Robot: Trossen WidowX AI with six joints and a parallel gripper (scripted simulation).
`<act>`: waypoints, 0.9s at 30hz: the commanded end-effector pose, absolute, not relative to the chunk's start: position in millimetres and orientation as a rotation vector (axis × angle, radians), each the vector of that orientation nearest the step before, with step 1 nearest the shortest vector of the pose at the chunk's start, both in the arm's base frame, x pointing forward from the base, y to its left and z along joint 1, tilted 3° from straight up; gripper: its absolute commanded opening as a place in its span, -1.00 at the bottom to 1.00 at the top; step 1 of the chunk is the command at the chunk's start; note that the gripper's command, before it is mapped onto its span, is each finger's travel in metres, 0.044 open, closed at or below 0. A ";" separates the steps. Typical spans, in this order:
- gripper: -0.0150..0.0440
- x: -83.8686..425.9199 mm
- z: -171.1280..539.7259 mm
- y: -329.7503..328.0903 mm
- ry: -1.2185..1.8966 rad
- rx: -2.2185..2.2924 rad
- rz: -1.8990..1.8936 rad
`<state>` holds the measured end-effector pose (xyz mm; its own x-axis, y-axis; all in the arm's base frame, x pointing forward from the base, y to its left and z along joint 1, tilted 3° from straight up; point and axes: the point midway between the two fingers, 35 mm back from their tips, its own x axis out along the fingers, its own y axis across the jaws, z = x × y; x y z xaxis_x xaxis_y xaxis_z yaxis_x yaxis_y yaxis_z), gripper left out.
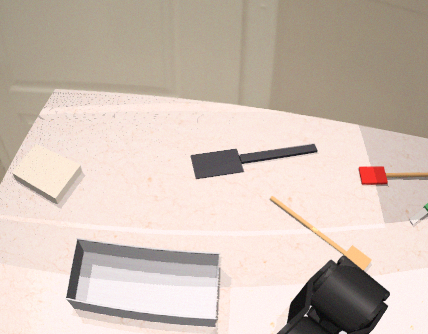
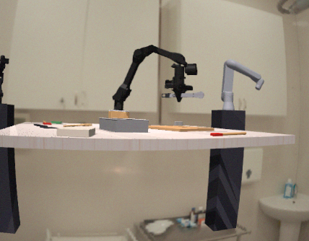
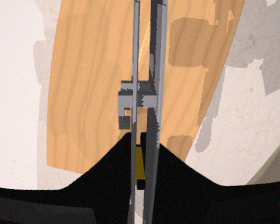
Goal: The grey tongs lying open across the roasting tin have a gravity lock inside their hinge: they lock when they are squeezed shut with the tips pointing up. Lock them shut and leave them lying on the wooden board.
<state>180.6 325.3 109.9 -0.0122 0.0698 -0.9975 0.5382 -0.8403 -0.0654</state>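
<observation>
My gripper [image 2: 179, 99] [image 3: 136, 138] points down, shut on the grey tongs [image 2: 191, 95] [image 3: 135, 60], and holds them roughly level, well above the table. In the wrist view their two arms run close side by side, with a small grey bracket across them. I cannot tell whether the lock is engaged. The wooden board [image 3: 90, 75] [image 2: 204, 129] lies below, filling the middle of the wrist view. The grey tin [image 1: 141, 317] [image 2: 123, 125] stands on the table, left of the board in the exterior view. In the top view only my black wrist shows, not the fingers.
A cream block [image 1: 47, 171] [image 2: 74, 132], a black spatula [image 1: 217, 164] and a wooden spatula [image 1: 358, 257] lie on the table. One red-headed tool [image 1: 373, 175] lies at the right; another red-headed tool [image 2: 217, 134] lies near the board. A small grey object [image 2: 178, 123] shows behind the board.
</observation>
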 end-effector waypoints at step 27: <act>-1.00 185.3 82.3 352.2 0.790 2.308 -1.356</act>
